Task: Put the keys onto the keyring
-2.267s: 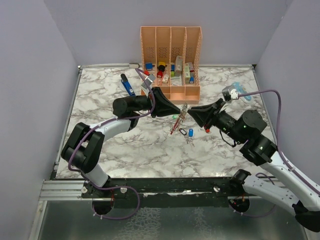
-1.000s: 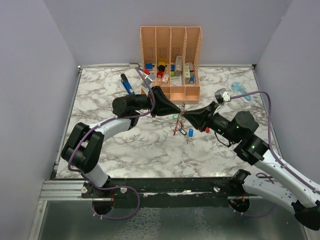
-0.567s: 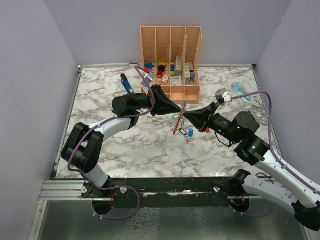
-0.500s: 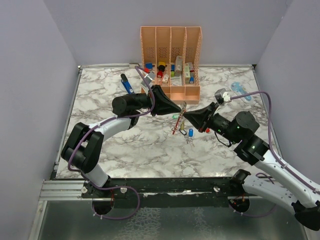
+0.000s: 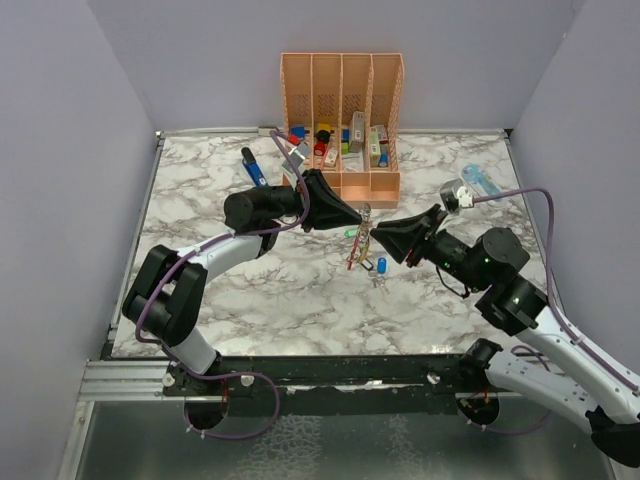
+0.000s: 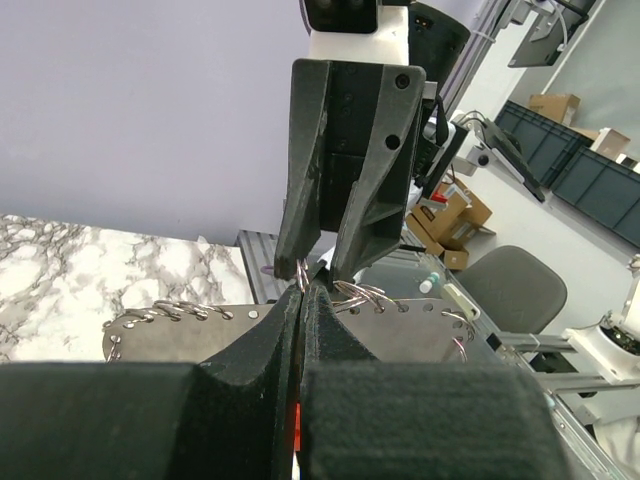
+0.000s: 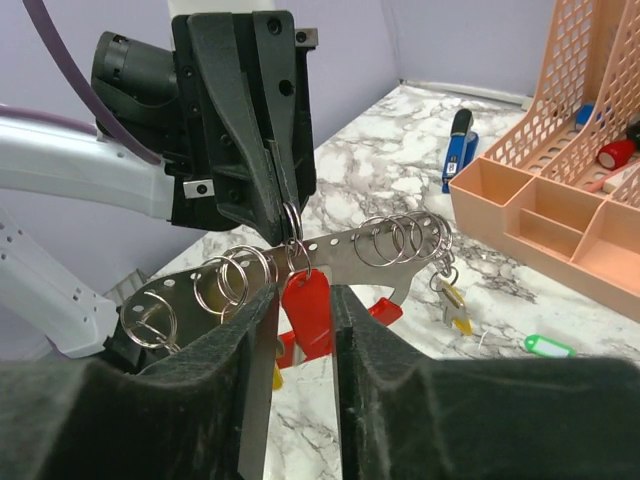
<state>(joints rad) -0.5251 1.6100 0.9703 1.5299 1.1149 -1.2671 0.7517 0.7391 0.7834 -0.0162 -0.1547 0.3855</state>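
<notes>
So the left gripper [image 7: 281, 224] clamps the flat perforated metal ring-strip [image 7: 335, 250]; the red plastic-headed key [image 7: 305, 312] dangles between the parted jaws of the right gripper [image 5: 374, 238] (unpinched, looks like).

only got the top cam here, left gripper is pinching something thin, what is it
Observer: The right wrist view shows the left gripper shut on a flat metal strip with a row of holes and split rings threaded through them.
Operator: and the other one, shut on anything
Observer: No. The right gripper is open, its fingers on either side of a red tag hanging from a ring on the strip.
Operator: any key already on it
Observer: What looks like a small yellow-headed key hangs from the rings at the strip's end nearer the peach organizer.
</notes>
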